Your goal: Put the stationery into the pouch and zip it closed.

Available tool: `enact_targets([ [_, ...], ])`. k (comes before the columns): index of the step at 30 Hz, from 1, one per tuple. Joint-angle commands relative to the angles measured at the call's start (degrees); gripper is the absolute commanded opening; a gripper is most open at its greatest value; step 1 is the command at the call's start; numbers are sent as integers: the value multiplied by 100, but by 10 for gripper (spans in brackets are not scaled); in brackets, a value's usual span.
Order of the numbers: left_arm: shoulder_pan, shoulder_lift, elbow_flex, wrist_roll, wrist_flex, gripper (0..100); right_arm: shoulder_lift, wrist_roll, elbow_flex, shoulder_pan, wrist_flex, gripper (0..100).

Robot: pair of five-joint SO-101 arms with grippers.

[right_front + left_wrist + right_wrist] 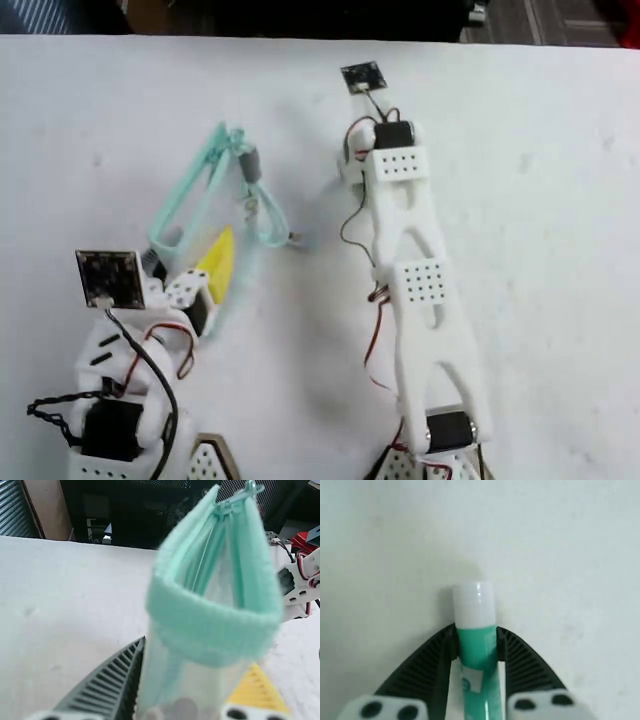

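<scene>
Two grippers are loaded. The left gripper is clamped on the wall of the pouch, which keeps the pouch mouth open. The right gripper is clamped on the glue stick, off to one side of the pouch. Align the stick with the open mouth, insert it cap-first and release only once it is inside.

One white table holds one mint-green zip pouch, one green glue stick with a white cap, and two white robot arms, the left arm and the right arm.
</scene>
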Motion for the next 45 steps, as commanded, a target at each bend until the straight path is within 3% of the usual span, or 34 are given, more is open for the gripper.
enact_targets([
  [1, 75, 48, -9, -44, -158, 241, -769, 62, -369, -92, 356, 15],
  [14, 75, 48, 9, -44, -158, 241, -3240, 53, -343, -840, 901, 15],
  [38, 75, 48, 9, -44, -132, 238, -7618, 9, -290, -875, 936, 16],
  [45, 75, 48, 18, -44, -141, 238, -8497, 9, -281, -1525, 936, 16],
])
